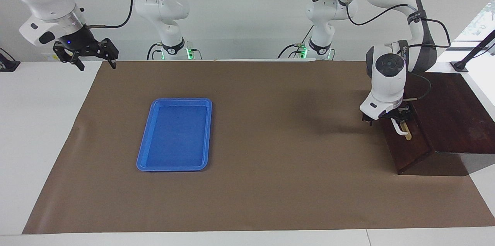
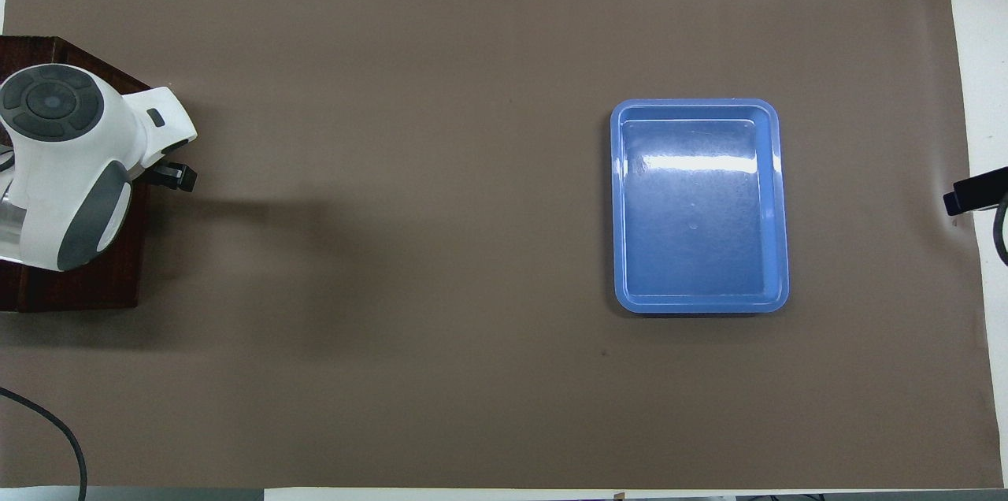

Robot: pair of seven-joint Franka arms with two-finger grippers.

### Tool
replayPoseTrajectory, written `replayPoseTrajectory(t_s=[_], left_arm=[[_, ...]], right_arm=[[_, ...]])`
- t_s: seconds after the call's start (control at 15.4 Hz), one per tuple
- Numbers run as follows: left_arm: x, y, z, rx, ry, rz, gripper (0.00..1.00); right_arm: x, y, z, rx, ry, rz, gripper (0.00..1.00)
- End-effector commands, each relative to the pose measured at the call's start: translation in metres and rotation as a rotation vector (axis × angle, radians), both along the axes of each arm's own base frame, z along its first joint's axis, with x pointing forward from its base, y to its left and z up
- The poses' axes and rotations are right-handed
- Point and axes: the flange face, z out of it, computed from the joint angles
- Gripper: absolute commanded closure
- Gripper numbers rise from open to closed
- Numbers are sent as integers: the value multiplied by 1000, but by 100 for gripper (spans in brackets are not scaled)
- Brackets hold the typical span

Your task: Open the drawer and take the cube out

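Left gripper (image 1: 388, 119): low at the front of the drawer, on the white bar handle (image 1: 398, 127); the wrist housing covers the fingers, so whether they are clenched on the bar cannot be told. In the overhead view only a dark tip of it shows (image 2: 175, 175).
Drawer (image 1: 412, 143): dark brown wood, at the left arm's end of the bench, its front panel facing the middle of the brown mat; it looks shut, no pale interior showing.
Handle strip: a tan strip lies under the white bar, just below the gripper.
Cube: not visible in either view.
Right gripper (image 1: 93, 60): raised over the mat's corner at the right arm's end, nearest the robots; fingers spread apart, holding nothing. This arm waits.
Blue tray (image 1: 154, 132): empty, flat on the mat toward the right arm's end, well apart from the drawer.
Mat (image 1: 270, 141): brown paper over most of the white bench.
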Motion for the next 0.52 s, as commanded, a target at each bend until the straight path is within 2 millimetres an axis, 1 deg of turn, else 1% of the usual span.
replayPoseTrajectory(t_s=[0.0, 0.13, 0.32, 0.39, 0.45], left_arm=[[-4, 0, -4, 9, -13, -16, 0], [-5, -8, -4, 8, -13, -25, 0], [-5, -14, -4, 8, -13, -32, 0], [-6, -24, -4, 7, -13, -47, 0], [-7, -29, -4, 6, -9, -50, 0]], right_arm=[[-3, -3, 2, -11, -14, -24, 0], [-2, -3, 2, -12, -22, -24, 0], [-1, -3, 3, -12, -25, -24, 0], [-1, -3, 3, -13, -28, -22, 0], [-1, -3, 2, -12, -25, -19, 0]])
